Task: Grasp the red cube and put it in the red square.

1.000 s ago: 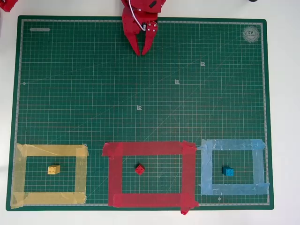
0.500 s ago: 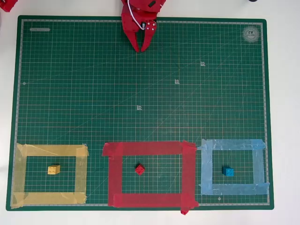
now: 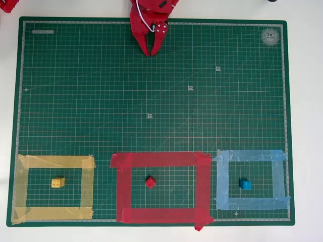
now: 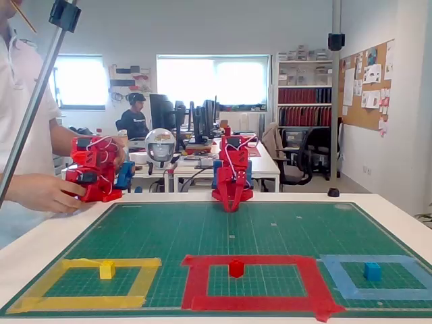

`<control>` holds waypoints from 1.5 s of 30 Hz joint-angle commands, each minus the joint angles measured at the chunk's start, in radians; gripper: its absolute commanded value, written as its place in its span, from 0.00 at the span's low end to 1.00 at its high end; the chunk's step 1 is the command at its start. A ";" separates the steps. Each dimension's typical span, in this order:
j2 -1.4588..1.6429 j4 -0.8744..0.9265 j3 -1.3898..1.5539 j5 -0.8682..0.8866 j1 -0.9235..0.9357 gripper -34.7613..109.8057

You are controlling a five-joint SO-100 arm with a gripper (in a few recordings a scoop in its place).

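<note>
The cube [image 3: 150,182] already sits inside the square [image 3: 126,186], at the mat's [image 3: 75,101] near edge in the fixed view, left of centre. Nothing is left but to park the arm clear. At the far edge the gripper [image 3: 150,52] hangs empty, tips closed together; its upper part is cut off overhead.

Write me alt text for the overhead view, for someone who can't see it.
A small red studded plastic cube sits inside a large red tape rectangle on a green cutting mat, between a yellow cube in a yellow tape frame and a blue cube in a light blue tape frame. The red arm's end effector points down from the top edge, fingertips nearly together.
</note>
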 commanded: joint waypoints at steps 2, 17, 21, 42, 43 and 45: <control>0.037 0.012 0.006 -0.008 0.043 0.25; 0.037 0.011 0.006 -0.008 0.055 0.25; 0.037 0.011 0.006 -0.008 0.055 0.25; 0.037 0.011 0.006 -0.008 0.055 0.25; 0.037 0.011 0.006 -0.008 0.055 0.25; 0.037 0.011 0.006 -0.008 0.055 0.25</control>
